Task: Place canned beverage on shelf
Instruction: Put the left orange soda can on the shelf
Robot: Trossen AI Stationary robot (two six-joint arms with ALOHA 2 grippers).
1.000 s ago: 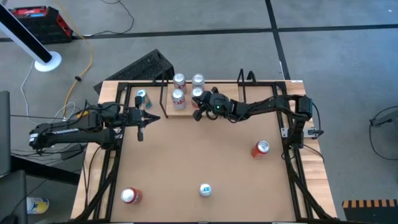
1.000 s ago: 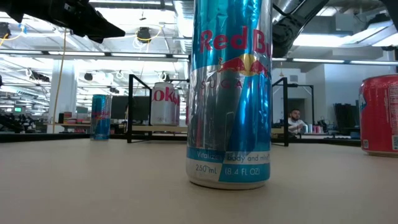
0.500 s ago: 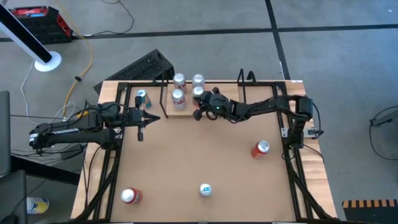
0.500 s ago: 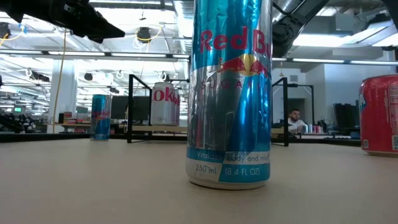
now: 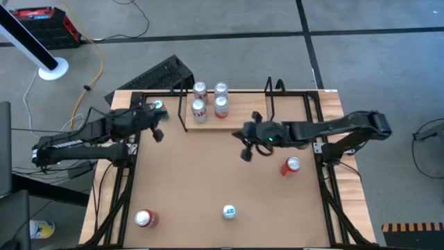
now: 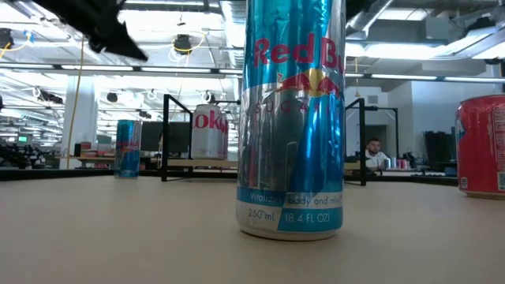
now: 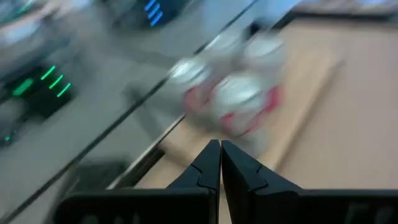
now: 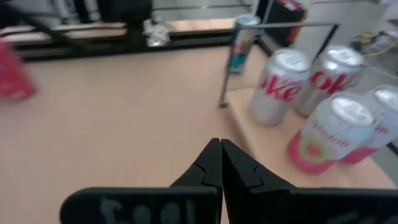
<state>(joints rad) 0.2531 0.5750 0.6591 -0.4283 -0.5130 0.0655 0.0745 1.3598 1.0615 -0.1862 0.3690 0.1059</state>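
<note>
The shelf (image 5: 208, 119), a pale plank in a black rod frame, stands at the table's far edge with several cans on it: silver ones (image 5: 200, 89) and pink-labelled ones (image 5: 220, 105). It also shows in the right wrist view (image 8: 261, 134). My right gripper (image 5: 246, 150) is shut and empty, over bare table to the near right of the shelf. My left gripper (image 5: 158, 133) is shut and empty, just left of the shelf and near a slim blue can (image 5: 158, 106) standing upright. Its view (image 7: 219, 155) is blurred.
Loose cans stand on the brown table: a red one (image 5: 291, 165) at the right, a blue Red Bull can (image 5: 229, 212) at the near middle, which fills the low view (image 6: 292, 118), and a red one (image 5: 144, 219) at the near left. Black frame rails (image 5: 128, 180) run along the table's sides.
My right gripper has drawn back from the shelf toward the table's right and near edges, leaving the pink-labelled can standing on the plank. My left gripper has moved a little toward the far edge, nearer the slim blue can, and has turned.
</note>
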